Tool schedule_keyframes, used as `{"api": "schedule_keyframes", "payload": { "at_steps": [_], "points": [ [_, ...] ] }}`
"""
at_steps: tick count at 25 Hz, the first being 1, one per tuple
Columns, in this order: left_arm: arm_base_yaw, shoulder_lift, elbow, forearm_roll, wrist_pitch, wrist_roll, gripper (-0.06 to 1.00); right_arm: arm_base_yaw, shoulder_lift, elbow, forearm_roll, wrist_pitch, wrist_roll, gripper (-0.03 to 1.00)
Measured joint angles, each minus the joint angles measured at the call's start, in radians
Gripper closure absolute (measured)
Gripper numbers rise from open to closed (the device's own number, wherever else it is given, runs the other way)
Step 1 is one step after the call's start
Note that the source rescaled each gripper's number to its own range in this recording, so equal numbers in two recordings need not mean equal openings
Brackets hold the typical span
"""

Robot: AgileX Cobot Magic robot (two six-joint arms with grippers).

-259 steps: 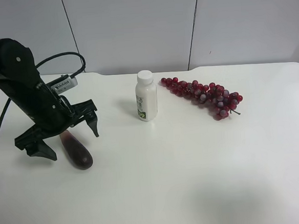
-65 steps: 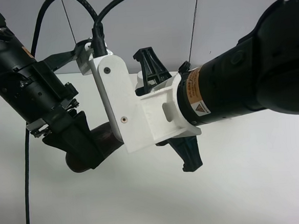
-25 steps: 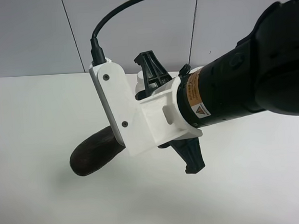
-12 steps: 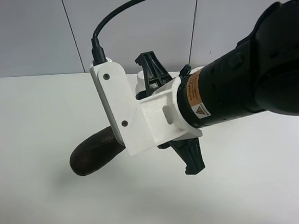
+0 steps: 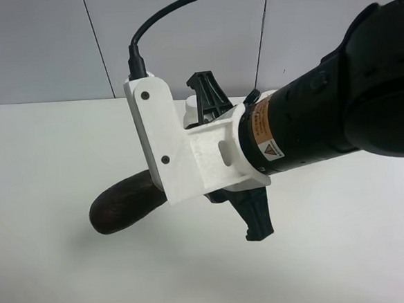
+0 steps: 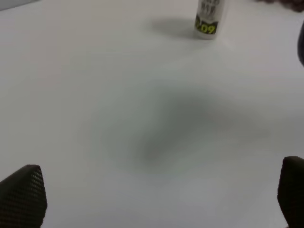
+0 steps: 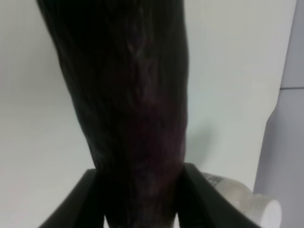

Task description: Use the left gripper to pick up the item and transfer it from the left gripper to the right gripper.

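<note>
Two claws show here, and we find them in very different states. The right claw (image 7: 141, 202) is pinching the eggplant (image 7: 133, 95). In the right wrist view its two black fingers (image 7: 88, 202) press on both sides of the dark purple body, which fills the middle of that view and runs away from the camera.

In the high view we see this same arm coming in from the view's right. It is thick and black, with an orange-and-white label band (image 5: 262, 137) and a white bracket (image 5: 174, 153) in front. A black cable (image 5: 178, 4) rises from the top of the bracket. The rounded thick end of the eggplant sticks out from behind the bracket toward the view's left, tilted a little downward. It hangs in the air above the white worktop (image 5: 42, 149), and a soft shadow lies under it. Its other end is hidden behind the bracket.

The left claw (image 6: 156, 194) is spread wide and holds nothing; we see only worktop between its two textured fingertips. A white bottle (image 6: 209, 19) stands upright on the worktop, well apart from this claw. A blurred part of the bottle shows also in the right wrist view, beside one finger of the right claw.
</note>
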Motion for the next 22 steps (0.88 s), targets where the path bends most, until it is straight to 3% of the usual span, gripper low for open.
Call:
{"api": "schedule_keyframes", "payload": {
  "at_steps": [8,13,22],
  "points": [
    [0.000,0.000,0.071,-0.043,-0.051,0.000,-0.05,0.000,0.000,0.000,0.000,0.000,0.158,0.96],
    [0.000,0.000,0.071,-0.047,-0.053,0.000,-0.05,0.000,0.000,0.000,0.000,0.020,0.381,0.96],
    [0.000,0.000,0.071,-0.047,-0.053,0.000,-0.05,0.000,-0.049,-0.037,0.003,0.154,0.709,0.96]
  ]
}}
